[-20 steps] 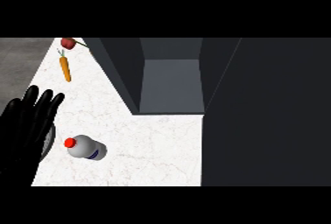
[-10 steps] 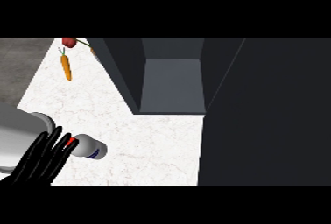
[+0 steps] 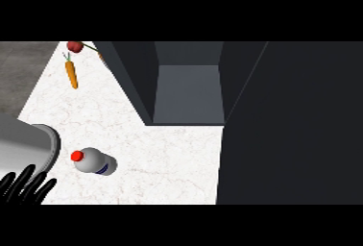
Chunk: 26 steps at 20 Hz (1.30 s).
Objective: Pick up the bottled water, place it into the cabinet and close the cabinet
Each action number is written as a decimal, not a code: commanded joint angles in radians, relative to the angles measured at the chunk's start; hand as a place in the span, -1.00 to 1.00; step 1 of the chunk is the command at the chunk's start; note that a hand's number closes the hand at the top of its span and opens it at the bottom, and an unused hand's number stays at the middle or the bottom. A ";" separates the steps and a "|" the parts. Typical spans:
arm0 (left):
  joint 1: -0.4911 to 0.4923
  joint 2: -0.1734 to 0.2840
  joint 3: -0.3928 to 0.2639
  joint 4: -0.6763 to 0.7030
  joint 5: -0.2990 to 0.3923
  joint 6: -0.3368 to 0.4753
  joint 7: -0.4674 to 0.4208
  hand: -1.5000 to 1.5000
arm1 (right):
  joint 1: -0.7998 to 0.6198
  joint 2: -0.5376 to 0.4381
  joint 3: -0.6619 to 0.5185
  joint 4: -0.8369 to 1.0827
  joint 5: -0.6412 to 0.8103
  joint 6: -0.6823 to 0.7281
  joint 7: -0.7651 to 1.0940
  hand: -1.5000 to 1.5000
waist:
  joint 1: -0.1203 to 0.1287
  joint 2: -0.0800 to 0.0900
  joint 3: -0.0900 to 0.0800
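Observation:
The bottled water [image 3: 95, 161] stands upright on the white counter [image 3: 163, 163], its red cap [image 3: 77, 155] on top. My left hand [image 3: 25, 185] shows only as black fingers at the lower left edge, spread and straight, open and holding nothing. It is left of and below the bottle and apart from it. A grey rounded object sits just above the hand, close to the cap. The open cabinet [image 3: 188, 91] stands at the back, its grey inside bare. My right hand does not show.
The cabinet's dark door [image 3: 291, 125] fills the right side, swung out over the counter. A carrot [image 3: 71, 74] and a red vegetable [image 3: 74, 46] lie at the far left corner. The counter's left edge runs diagonally beside a grey floor [image 3: 21, 72].
My left hand has dropped from beside the bottle down to the lower left edge. The bottle stands where it was.

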 commanded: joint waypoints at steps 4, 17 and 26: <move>0.054 -0.051 0.075 0.099 -0.038 -0.140 -0.081 -1.00 | 0.007 -0.019 -0.043 0.032 -0.035 0.043 -0.035 -1.00 | 0.002 0.001 0.000; -0.082 -0.079 0.217 0.271 -0.077 -0.195 -0.125 -1.00 | 0.076 -0.035 -0.012 0.012 -0.002 0.079 -0.110 -1.00 | -0.004 0.002 0.000; -0.285 -0.005 0.307 0.540 -0.152 -0.272 -0.193 -1.00 | 0.102 -0.014 0.045 0.030 0.048 0.077 -0.155 -1.00 | -0.008 0.003 0.000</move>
